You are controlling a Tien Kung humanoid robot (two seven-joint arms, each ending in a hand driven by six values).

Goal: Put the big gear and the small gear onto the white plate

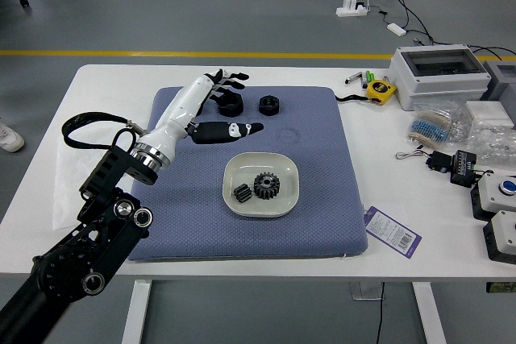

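On the white plate (261, 163), both of the task's parts are resting: the big gear (267, 185), a dark toothed disc with a round central bore, is lying face up, while the small gear (243, 192), a ribbed black pinion, is lying just beside it, apparently on its side. Both placements are thus appearing complete; only the arm's clearing away is seemingly remaining. The robot's left hand (192, 109) is hovering beyond the plate, its fingers and thumb standing wide apart and gripping nothing; its white covering is contrasting with the black digits. The right hand is not showing. The plate, smooth, glossy and squarish with rounded corners, is sitting on a matte blue-grey mat (322, 227) of finely dimpled texture. Towards the mat's far edge, three squat black nuts (269, 105) are standing, the leftmost being almost wholly hidden behind the hand.
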